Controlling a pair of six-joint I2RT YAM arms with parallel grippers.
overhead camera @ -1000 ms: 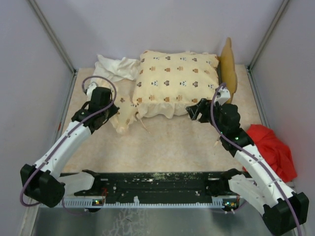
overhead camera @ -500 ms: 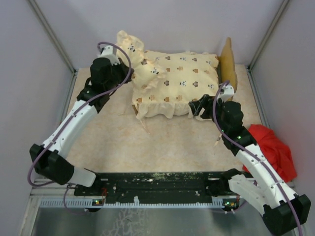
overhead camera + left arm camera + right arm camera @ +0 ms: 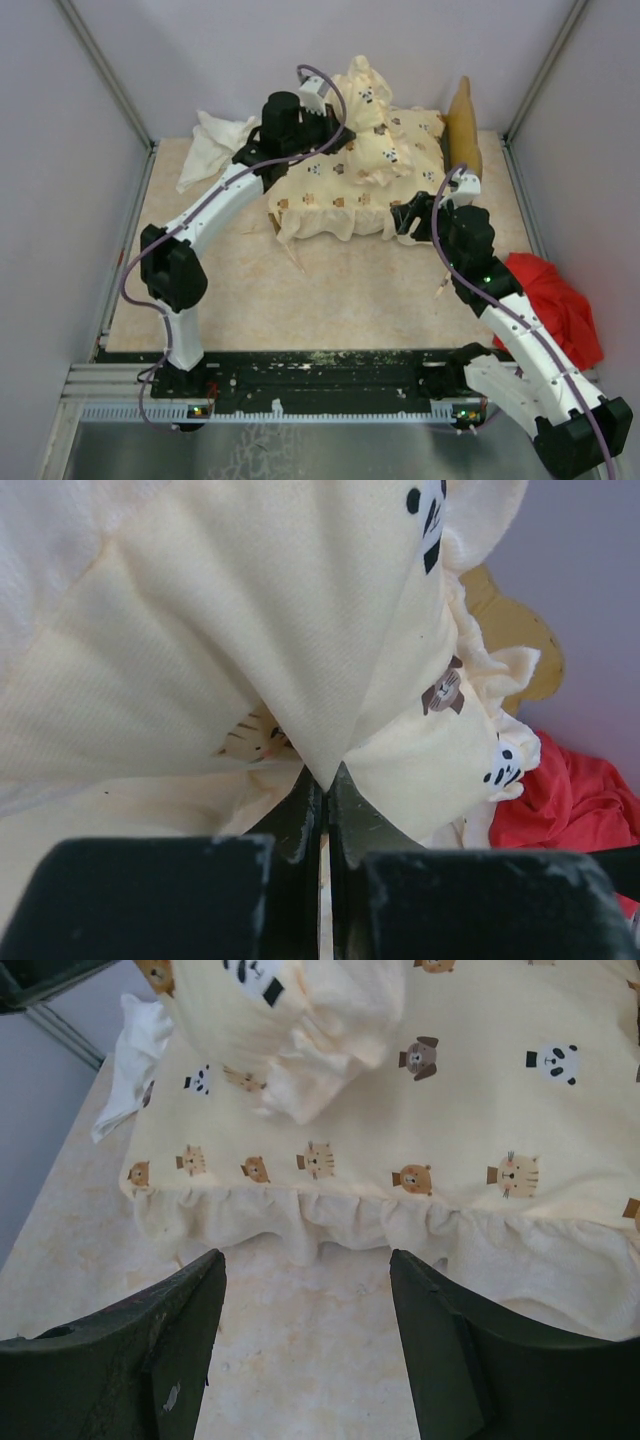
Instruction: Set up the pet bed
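Pet bed (image 3: 350, 185) sits at the back of the desk (image 3: 330, 300), right of centre, its frame almost wholly hidden under the cushion.

At the far left back corner a crumpled white cloth (image 3: 215, 145) lies on the desk, just beside the bed's left edge; the right wrist view shows it (image 3: 135, 1045) past the cushion's corner.

Next comes the left hand (image 3: 335, 120), reaching over the bed's back left part. Its fingers are pressed tight together on a fold of the pillow (image 3: 375, 115), which hangs bunched above the cushion. In the left wrist view the pinch (image 3: 322, 790) is plain, the pillow cloth (image 3: 250, 630) fanning out from it.

Below the pillow the cushion (image 3: 340, 190) lies flat on the bed, cream with small bear, cat and panda faces and a frilled edge; the right wrist view shows that front frill (image 3: 330, 1215).

The headboard (image 3: 462, 130) stands upright at the bed's right end, touching the cushion.

In front of the bed's right front corner the right hand (image 3: 405, 222) hovers with its fingers spread wide (image 3: 305, 1270), holding nothing, the frill just beyond them.

A red cloth (image 3: 550, 300) lies heaped at the desk's right edge, beside the right arm and well apart from the bed.
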